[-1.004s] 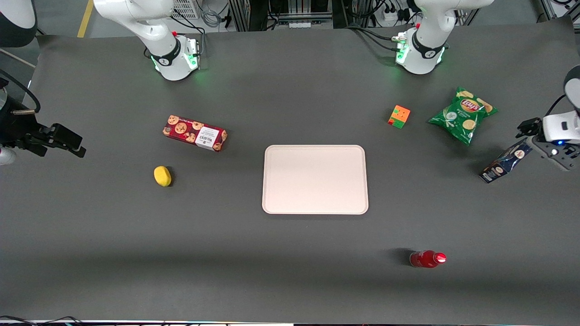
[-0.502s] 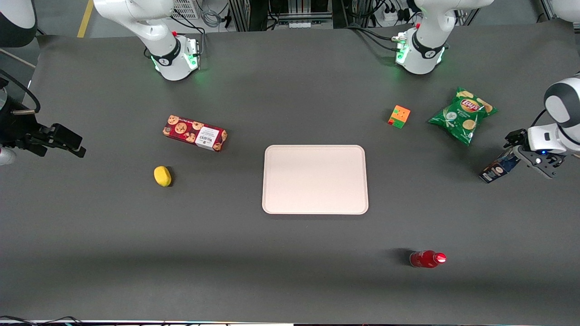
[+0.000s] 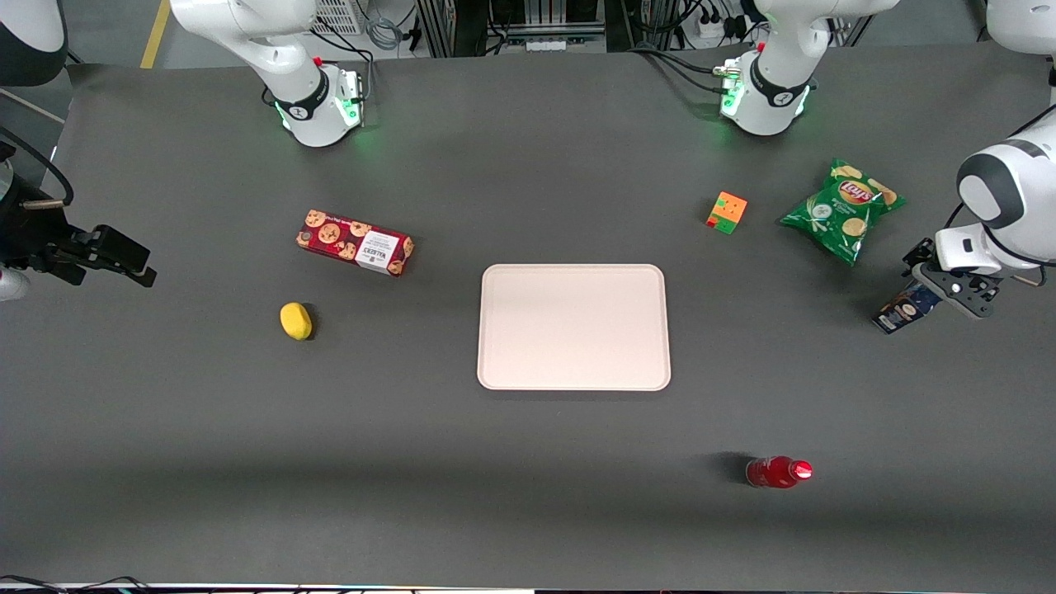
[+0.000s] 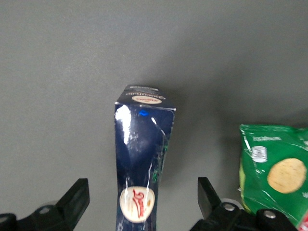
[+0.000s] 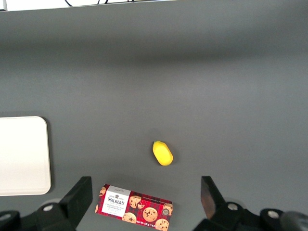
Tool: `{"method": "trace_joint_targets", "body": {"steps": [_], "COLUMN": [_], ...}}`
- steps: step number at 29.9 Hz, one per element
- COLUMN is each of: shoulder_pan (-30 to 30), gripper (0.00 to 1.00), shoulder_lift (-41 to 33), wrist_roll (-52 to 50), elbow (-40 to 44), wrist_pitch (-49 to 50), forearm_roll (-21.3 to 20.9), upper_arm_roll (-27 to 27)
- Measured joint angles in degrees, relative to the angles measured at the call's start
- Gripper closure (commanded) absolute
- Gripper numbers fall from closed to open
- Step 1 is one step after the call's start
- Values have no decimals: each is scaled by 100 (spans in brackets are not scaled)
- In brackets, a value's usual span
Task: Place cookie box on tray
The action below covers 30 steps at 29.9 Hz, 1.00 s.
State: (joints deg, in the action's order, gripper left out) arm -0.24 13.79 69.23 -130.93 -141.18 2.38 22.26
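The cookie box (image 3: 901, 309) is a dark navy carton with a round white-and-red logo, lying on the dark table toward the working arm's end. My gripper (image 3: 945, 285) hangs over the end of it. In the left wrist view the cookie box (image 4: 144, 159) runs between the two black fingers (image 4: 77, 197), and table shows on both sides of it, so the gripper (image 4: 142, 192) is open and not touching it. The tray (image 3: 573, 326) is a pale pinkish-cream rectangle at the table's middle, with nothing on it.
A green chip bag (image 3: 841, 208) lies beside the cookie box, farther from the front camera, and shows as the bag (image 4: 276, 175) in the wrist view. A colour cube (image 3: 727, 212), a red bottle (image 3: 777, 472), a red cookie carton (image 3: 355, 242) and a yellow object (image 3: 295, 320) lie around the tray.
My gripper has slid along the cookie box toward the tray and now covers more of it. The box itself has not moved.
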Motion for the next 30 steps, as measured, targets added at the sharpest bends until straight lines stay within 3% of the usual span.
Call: {"method": "trace_joint_targets", "body": {"steps": [2,17,22,30], "shoulder_pan": [1,0,-6,-19], "gripper": [100,100,100,100], "shoulder_lift": [2,-18,-143,-433], "wrist_roll": [3,18,-49,-761], "elbow": [0,199,905,2698], "wrist_pitch": [-15,254,1358,3935], "forearm_roll": [25,95,173,180], "upper_arm_roll": [0,-12,-15,-48]}}
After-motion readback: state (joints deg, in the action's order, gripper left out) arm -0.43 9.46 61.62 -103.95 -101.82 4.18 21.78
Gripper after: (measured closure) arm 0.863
